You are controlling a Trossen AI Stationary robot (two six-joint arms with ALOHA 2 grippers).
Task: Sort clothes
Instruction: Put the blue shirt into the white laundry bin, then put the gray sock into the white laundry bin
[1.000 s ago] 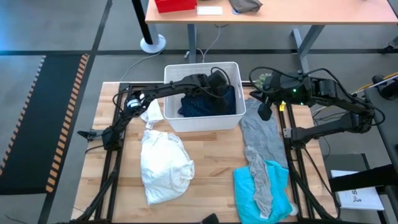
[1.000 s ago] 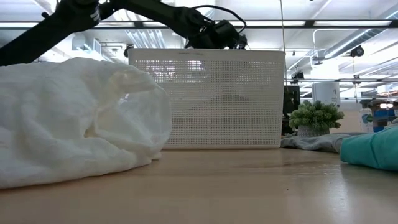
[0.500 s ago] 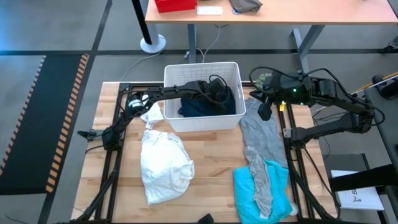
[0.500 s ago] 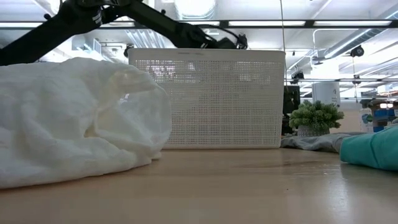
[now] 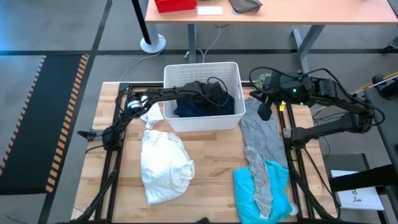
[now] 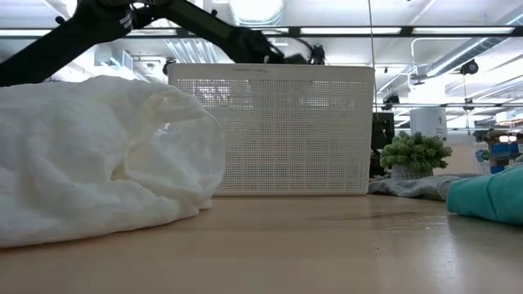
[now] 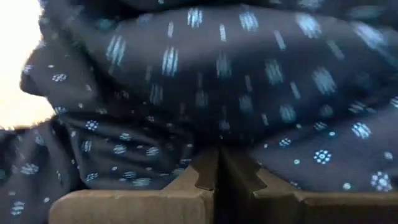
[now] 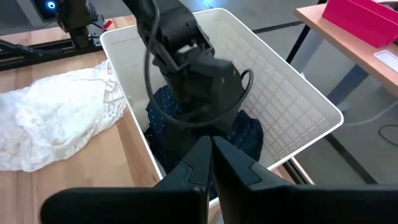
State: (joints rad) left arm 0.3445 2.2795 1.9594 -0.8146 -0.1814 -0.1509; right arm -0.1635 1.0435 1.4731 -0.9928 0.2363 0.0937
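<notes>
Left end effector (image 5: 214,94) down inside the white basket (image 5: 169,78), fingers pressed together against the navy dotted shirt (image 7: 205,93).

Basket at 12 o'clock on the counter (image 5: 211,155), holding that dark navy shirt, crumpled, sprinkled with pale blue dots and dashes. White shirt (image 5: 163,165) bunched in a puffy heap at 7 o'clock; small white cloth (image 5: 151,114) just above it by the basket's corner. Grey tee (image 5: 260,134) stretched long at 3 o'clock, trailing over the turquoise piece (image 5: 245,190) at 5 o'clock. Right end effector (image 5: 264,114) closed, empty, hovering over the grey tee's upper end beside the basket.
</notes>
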